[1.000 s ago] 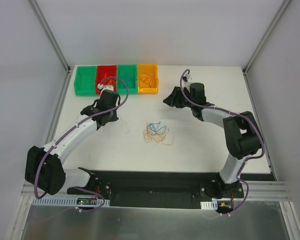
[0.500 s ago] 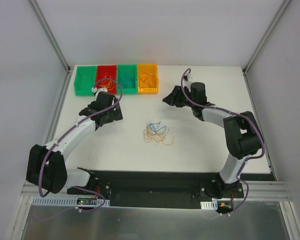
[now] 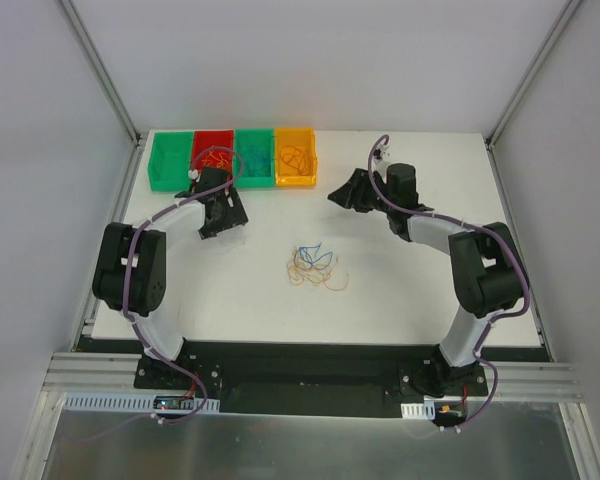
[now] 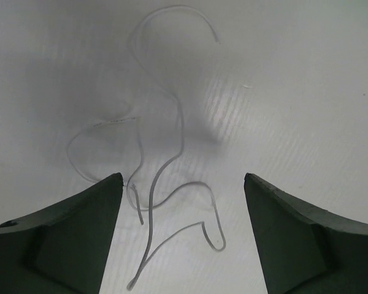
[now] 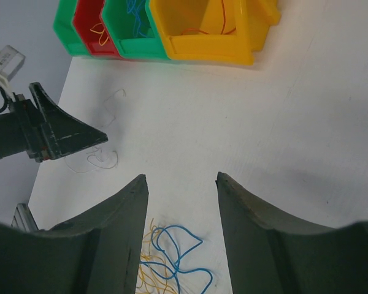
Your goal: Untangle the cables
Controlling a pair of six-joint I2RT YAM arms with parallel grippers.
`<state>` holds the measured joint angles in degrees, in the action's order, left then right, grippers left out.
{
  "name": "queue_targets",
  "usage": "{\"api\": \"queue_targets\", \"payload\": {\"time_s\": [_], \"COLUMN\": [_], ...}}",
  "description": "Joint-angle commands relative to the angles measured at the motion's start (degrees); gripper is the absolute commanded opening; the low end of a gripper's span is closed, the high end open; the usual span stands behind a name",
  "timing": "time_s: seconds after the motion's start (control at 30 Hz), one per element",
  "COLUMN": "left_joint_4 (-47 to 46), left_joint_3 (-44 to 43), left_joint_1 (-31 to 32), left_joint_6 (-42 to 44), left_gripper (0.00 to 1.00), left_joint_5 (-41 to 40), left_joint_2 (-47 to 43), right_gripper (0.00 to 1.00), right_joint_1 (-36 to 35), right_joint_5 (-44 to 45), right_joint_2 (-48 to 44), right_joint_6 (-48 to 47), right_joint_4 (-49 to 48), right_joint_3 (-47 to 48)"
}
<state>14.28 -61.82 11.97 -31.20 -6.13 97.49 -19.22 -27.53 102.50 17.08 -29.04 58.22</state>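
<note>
Left arm has reached down, left gripper fingers apart over thin, curly white cables near the bins; right gripper likewise spread.

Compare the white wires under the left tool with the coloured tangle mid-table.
The white wires are few and loosely spread; the tangle is many orange, yellow and blue strands overlapping. The white wires lie below the open left tool; the tangle has no tool over it. Both are thin, curly and lie ungripped on the table.
</note>
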Motion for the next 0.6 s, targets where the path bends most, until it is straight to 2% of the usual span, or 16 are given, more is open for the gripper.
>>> {"api": "queue_targets", "payload": {"time_s": [0.0, 0.2, 0.3, 0.43, 0.57], "left_joint_4": [-0.6, -0.9, -1.1, -1.4, -1.2], "left_joint_3": [-2.0, -0.4, -0.5, -1.5, -2.5], "left_joint_1": [0.1, 0.1, 0.1, -0.2, -2.5], "left_joint_6": [-1.6, -1.8, -1.0, 0.8, 3.3], "left_gripper": [0.75, 0.59, 0.38, 0.0, 0.0], "left_joint_5": [-0.7, -4.8, -6.3, -7.8, -11.3], "left_joint_2": [2.5, 2.0, 2.1, 1.4, -4.0], "right_gripper": [0.51, 0.51, 0.51, 0.51, 0.51], "right_joint_1": [0.9, 1.8, 2.1, 2.4, 3.4], "right_joint_5": [-2.2, -2.8, -3.3, -3.8, -3.7], "right_joint_2": [-0.8, -0.5, 0.3, 1.0, 0.5], "right_joint_6": [1.7, 3.5, 4.4, 5.4, 5.5], "right_joint_4": [-4.8, -6.0, -6.8, -7.6, -8.2], "right_joint_3": [-0.3, -0.4, 0.0, 0.0, -0.9]}}
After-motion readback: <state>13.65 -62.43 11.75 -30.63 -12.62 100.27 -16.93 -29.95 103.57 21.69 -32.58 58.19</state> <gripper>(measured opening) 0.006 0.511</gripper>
